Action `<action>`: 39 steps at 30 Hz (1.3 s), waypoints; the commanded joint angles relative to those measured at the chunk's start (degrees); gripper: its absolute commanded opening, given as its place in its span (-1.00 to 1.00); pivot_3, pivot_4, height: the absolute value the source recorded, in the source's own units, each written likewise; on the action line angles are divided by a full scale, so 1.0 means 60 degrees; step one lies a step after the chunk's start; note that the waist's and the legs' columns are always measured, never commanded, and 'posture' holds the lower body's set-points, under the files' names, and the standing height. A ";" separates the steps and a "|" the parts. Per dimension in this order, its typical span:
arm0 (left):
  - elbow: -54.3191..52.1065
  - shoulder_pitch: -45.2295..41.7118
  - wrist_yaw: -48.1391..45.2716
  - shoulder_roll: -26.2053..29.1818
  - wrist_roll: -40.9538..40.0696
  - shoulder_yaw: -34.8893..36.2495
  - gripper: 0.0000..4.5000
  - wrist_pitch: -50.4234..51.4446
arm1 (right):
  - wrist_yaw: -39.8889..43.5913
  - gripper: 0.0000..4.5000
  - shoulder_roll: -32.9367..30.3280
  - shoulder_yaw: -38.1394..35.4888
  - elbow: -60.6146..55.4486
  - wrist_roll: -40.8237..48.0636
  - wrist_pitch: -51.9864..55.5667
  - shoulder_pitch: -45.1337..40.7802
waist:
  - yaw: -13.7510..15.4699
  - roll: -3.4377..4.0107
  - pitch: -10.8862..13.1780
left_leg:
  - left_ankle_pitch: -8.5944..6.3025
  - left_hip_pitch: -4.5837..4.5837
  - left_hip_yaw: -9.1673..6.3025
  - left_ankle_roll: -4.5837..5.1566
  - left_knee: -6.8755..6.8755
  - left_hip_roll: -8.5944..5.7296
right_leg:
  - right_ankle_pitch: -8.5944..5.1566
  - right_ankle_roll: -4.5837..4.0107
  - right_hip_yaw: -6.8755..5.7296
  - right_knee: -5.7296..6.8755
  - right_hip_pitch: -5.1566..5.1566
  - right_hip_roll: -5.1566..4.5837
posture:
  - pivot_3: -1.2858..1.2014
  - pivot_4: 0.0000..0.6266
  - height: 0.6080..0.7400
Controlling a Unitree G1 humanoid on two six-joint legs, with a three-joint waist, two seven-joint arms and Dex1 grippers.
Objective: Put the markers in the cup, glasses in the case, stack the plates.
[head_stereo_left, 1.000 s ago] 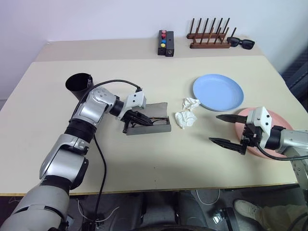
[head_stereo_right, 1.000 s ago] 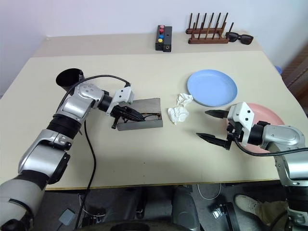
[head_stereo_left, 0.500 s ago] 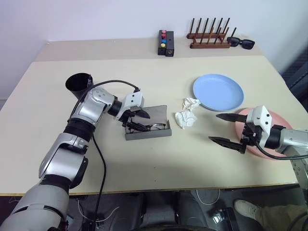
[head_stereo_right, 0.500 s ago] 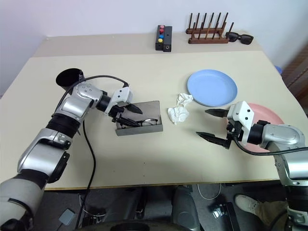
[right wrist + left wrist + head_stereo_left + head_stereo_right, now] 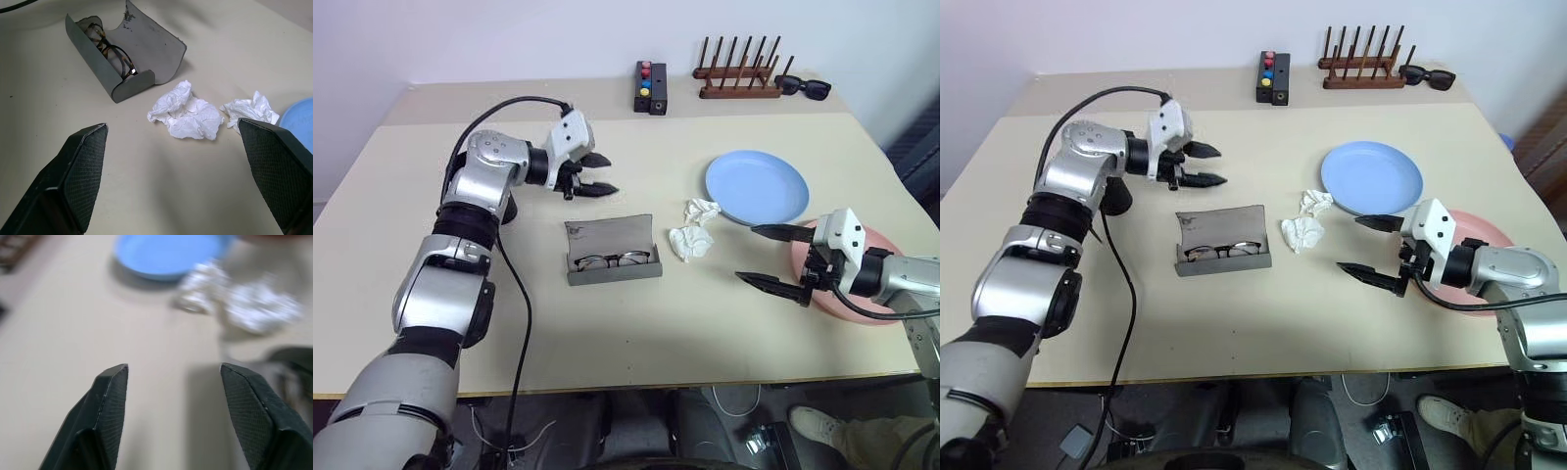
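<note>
The grey case (image 5: 612, 257) lies open in the middle of the table, with the dark-rimmed glasses (image 5: 612, 260) inside it; the right wrist view also shows the case (image 5: 124, 54). My left gripper (image 5: 607, 174) hovers open and empty above the table, beyond the case. The black cup (image 5: 1116, 196) is mostly hidden behind my left forearm. The light blue plate (image 5: 757, 186) sits at the right. My right gripper (image 5: 747, 253) stands open and empty just left of the pink plate (image 5: 1491, 233). The markers are out of view.
Two crumpled white tissues (image 5: 693, 235) lie between the case and the blue plate. At the table's far edge stand a black box with coloured buttons (image 5: 650, 88), a wooden rack (image 5: 737, 78) and black sunglasses (image 5: 803, 88).
My left gripper opened, left the glasses in the case, then rose and moved away toward the far side of the table. The right arm stayed still.
</note>
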 commanded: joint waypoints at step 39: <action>-0.5411 0.3655 -0.2409 0.1230 -0.0180 -0.0674 -0.97 0.2391 | -0.0150 0.94 0.0224 -0.0005 -0.0224 0.0007 -0.0027 -0.0099 | -0.0005 0.0002 -0.0001 | 0.0000 -0.0001 -0.0001 0.0000 -0.0001 0.0001 | 0.0000 0.0000 0.0004 0.0003 -0.0003 -0.0001 | 0.03 -0.52 1.00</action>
